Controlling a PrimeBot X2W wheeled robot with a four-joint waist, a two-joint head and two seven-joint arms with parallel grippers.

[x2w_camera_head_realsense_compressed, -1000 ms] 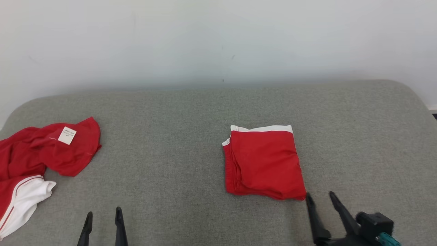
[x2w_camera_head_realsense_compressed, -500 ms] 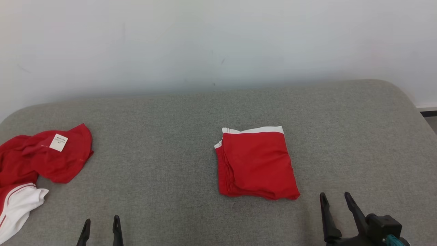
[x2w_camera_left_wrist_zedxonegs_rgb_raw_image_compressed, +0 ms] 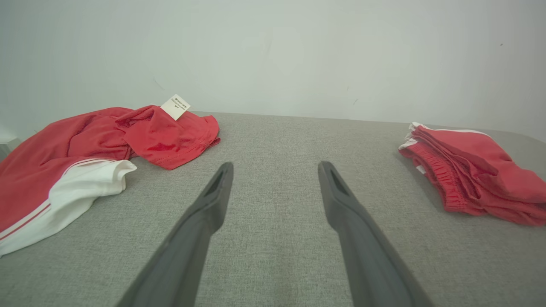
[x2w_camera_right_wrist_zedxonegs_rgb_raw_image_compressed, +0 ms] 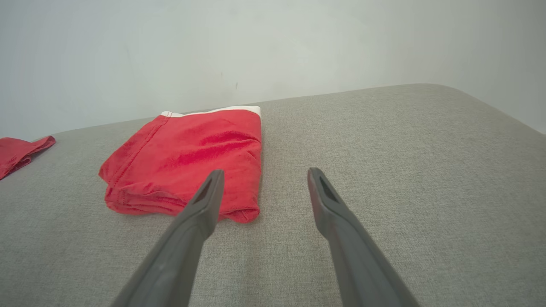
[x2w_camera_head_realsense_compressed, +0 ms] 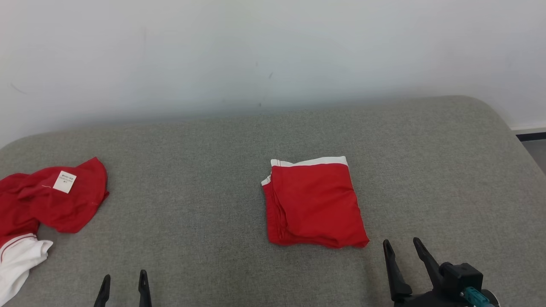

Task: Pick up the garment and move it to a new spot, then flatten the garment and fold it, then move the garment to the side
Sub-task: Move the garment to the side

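A red garment (x2w_camera_head_realsense_compressed: 313, 204) with a white band at its far edge lies folded into a neat square in the middle of the grey cushioned surface (x2w_camera_head_realsense_compressed: 204, 179). It also shows as the folded garment (x2w_camera_right_wrist_zedxonegs_rgb_raw_image_compressed: 187, 157) and, from the left arm, as the folded stack (x2w_camera_left_wrist_zedxonegs_rgb_raw_image_compressed: 473, 170). My right gripper (x2w_camera_head_realsense_compressed: 401, 241) is open just off its near right corner, apart from it, with nothing between the fingers (x2w_camera_right_wrist_zedxonegs_rgb_raw_image_compressed: 265, 170). My left gripper (x2w_camera_head_realsense_compressed: 123, 276) is open and empty near the front edge (x2w_camera_left_wrist_zedxonegs_rgb_raw_image_compressed: 275, 164). A second red and white garment (x2w_camera_head_realsense_compressed: 47, 200) lies crumpled at the far left (x2w_camera_left_wrist_zedxonegs_rgb_raw_image_compressed: 98, 136).
A pale wall (x2w_camera_head_realsense_compressed: 273, 51) rises directly behind the surface. The surface rounds off at its right end (x2w_camera_head_realsense_compressed: 503, 123), with dark floor (x2w_camera_head_realsense_compressed: 535, 145) beyond. Bare grey fabric stretches between the two garments and to the right of the folded one.
The whole head view has shifted, so the camera moved. Both garments lie as before. My right gripper now stands slightly further right of the folded garment's corner. Both grippers stay open.
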